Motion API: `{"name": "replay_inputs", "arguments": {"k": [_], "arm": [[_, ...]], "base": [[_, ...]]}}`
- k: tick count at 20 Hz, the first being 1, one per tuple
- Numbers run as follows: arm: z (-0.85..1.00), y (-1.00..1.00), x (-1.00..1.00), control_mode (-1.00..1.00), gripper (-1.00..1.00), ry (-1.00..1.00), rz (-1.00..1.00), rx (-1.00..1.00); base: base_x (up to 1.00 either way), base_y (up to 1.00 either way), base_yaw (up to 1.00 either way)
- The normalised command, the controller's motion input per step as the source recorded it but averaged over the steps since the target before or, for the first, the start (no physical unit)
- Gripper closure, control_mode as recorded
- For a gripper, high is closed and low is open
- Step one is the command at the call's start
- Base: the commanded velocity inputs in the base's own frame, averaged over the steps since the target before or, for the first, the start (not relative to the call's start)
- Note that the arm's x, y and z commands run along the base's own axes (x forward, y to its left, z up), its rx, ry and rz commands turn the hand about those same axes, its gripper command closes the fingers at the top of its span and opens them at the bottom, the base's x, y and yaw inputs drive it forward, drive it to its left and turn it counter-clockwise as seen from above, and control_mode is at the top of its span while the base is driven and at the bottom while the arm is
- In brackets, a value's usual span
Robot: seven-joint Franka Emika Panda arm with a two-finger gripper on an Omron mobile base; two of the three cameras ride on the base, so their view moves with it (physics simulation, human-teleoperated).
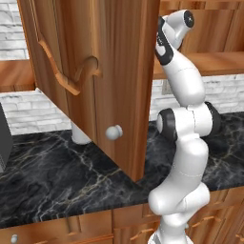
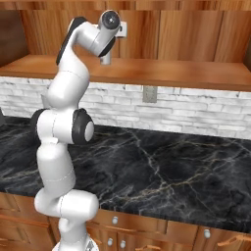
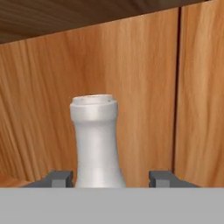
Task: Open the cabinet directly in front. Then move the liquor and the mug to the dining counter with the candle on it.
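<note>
Wall cabinet (image 1: 109, 71) with its door swung wide open toward the camera, round silver knob (image 1: 114, 132) near the door's lower edge. The white arm reaches up into the cabinet interior above the wooden shelf (image 2: 162, 72). The liquor (image 3: 97, 140) — a slim whitish-grey bottle with a narrow neck — stands upright on that shelf against the wooden back panel. The gripper (image 3: 109, 178) is spread, one dark fingertip on each side of the bottle's neck, neither touching it. Below lies the black marble counter (image 2: 166, 166) with white veins — backed by white brick backsplash (image 2: 196, 105).
</note>
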Motion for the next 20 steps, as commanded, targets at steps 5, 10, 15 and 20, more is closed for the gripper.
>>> {"name": "replay_inputs", "arguments": {"k": [5, 10, 15, 20], "arm": [[0.00, 0.00, -0.31, -1.00, 1.00, -0.03, 0.01, 0.00], [0.00, 0.00, -0.95, -1.00, 1.00, -0.19, 0.05, 0.00], [-0.11, 0.00, -1.00, -1.00, 1.00, -0.31, 0.08, 0.00], [0.00, 0.00, -1.00, -1.00, 1.00, -0.10, 0.11, 0.00]], "base": [[0.00, 0.00, 0.00], [0.00, 0.00, 0.00], [0.00, 0.00, 0.00], [0.00, 0.00, 0.00]]}}
